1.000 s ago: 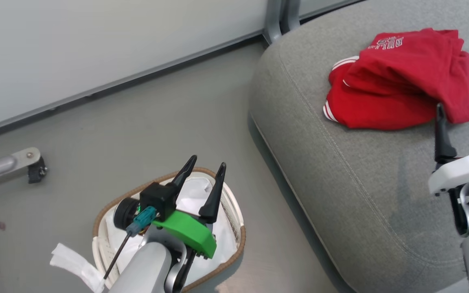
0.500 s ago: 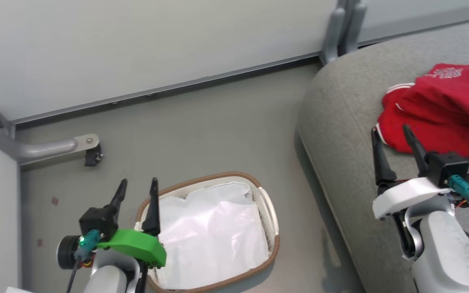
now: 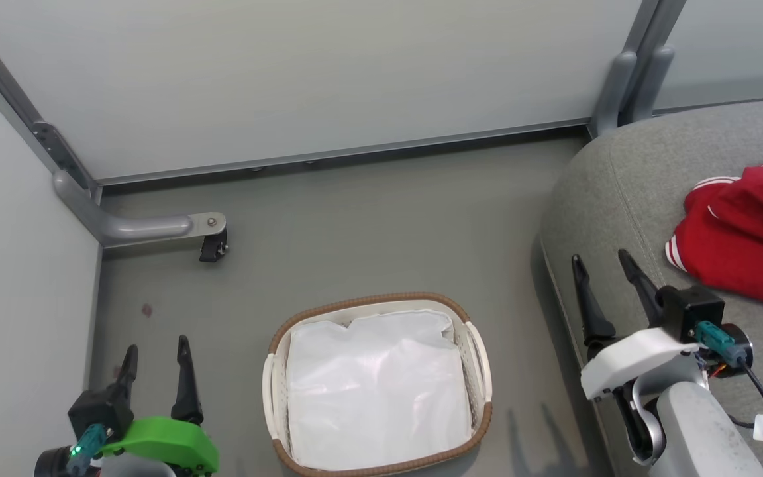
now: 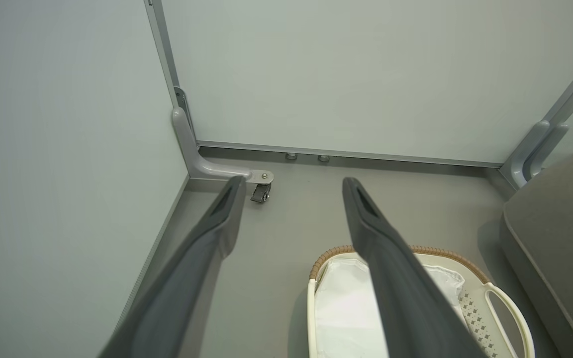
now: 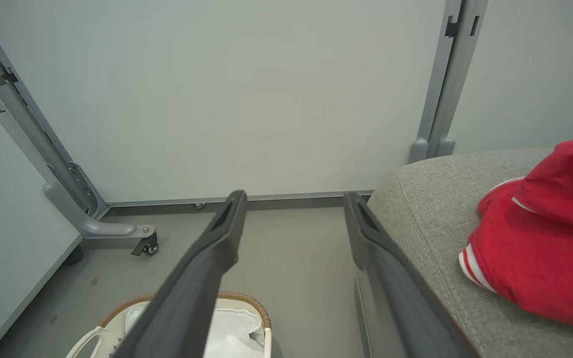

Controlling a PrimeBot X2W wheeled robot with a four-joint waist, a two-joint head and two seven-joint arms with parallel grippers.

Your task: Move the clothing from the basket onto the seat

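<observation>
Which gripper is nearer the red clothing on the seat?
Right. The right gripper hovers at the edge of the seat, beside the clothing but apart from it; the left gripper hangs over the floor to the left of the basket.

clothing [image 3: 749,238]: red, crumpled on grey seat [image 3: 610,199] | basket [image 3: 275,381]: floor, white sheet inside

A: The seat [image 3: 626,218] looks like coarse grey woven cloth, and the clothing [image 3: 746,252] is soft, matt red fabric.
B: The basket [image 3: 481,358] is smooth white plastic, brown and woven along the top. The floor [image 3: 368,232] is matt grey.
</observation>
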